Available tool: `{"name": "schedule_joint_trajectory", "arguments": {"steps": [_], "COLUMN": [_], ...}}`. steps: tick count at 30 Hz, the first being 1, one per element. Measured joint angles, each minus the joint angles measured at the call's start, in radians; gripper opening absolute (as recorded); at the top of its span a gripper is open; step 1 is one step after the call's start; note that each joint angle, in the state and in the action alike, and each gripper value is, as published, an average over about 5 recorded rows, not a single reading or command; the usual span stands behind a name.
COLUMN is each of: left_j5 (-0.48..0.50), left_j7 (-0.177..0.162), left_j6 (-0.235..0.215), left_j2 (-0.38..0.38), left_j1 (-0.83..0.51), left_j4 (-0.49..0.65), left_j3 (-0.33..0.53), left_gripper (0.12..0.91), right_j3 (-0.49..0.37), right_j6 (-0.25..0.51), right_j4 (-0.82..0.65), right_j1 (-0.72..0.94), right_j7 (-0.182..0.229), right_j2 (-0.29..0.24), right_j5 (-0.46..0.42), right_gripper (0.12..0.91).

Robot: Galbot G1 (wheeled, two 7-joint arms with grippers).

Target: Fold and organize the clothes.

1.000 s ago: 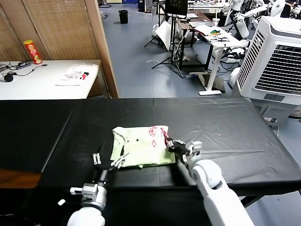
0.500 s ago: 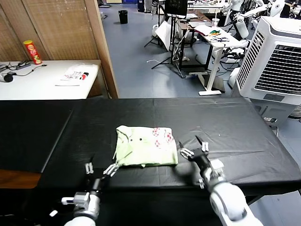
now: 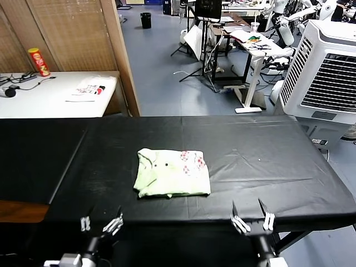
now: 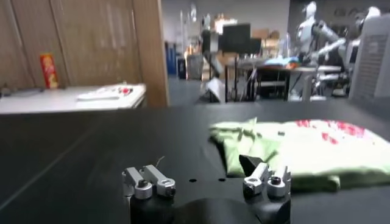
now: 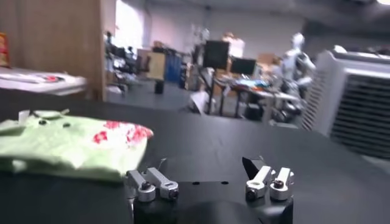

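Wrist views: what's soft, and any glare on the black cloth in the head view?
Left wrist view: T-shirt fairly clear, far room soft. Right wrist view: shirt and background both soft, pincer in the foreground sharper. Head view: black tablecloth shows pale sheen along its creases, no hard glare; the shirt casts almost no shadow.

We see both arms cut off by the near edge, and the white slatted cooler unit (image 3: 328,72) cropped at far right.

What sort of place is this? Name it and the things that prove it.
Probably a robotics lab or workshop: other white humanoid robots stand behind cluttered desks with a monitor, and a folded T-shirt lies on a black-covered table.
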Motion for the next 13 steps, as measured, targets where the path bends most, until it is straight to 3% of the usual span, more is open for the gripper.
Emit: {"name": "schedule_joint_trajectory", "arguments": {"steps": [5, 13], "left_j5": [-0.031, -0.048], "left_j7": [-0.002, 0.002], "left_j6": [0.041, 0.071], "left_j2": [0.019, 0.03], "left_j1": [0.035, 0.035], "left_j4": [-0.027, -0.041], "left_j3": [-0.03, -0.042], "left_gripper": [0.798, 0.798], "right_j3": [0.003, 0.003], "right_j6": [-0.014, -0.017], "right_j4": [0.061, 0.094], "right_j1": [-0.132, -0.205], "right_j7": [0.052, 0.06], "right_j2": [0.006, 0.009], "right_j5": [0.015, 0.02], "right_gripper": [0.798, 0.798]}}
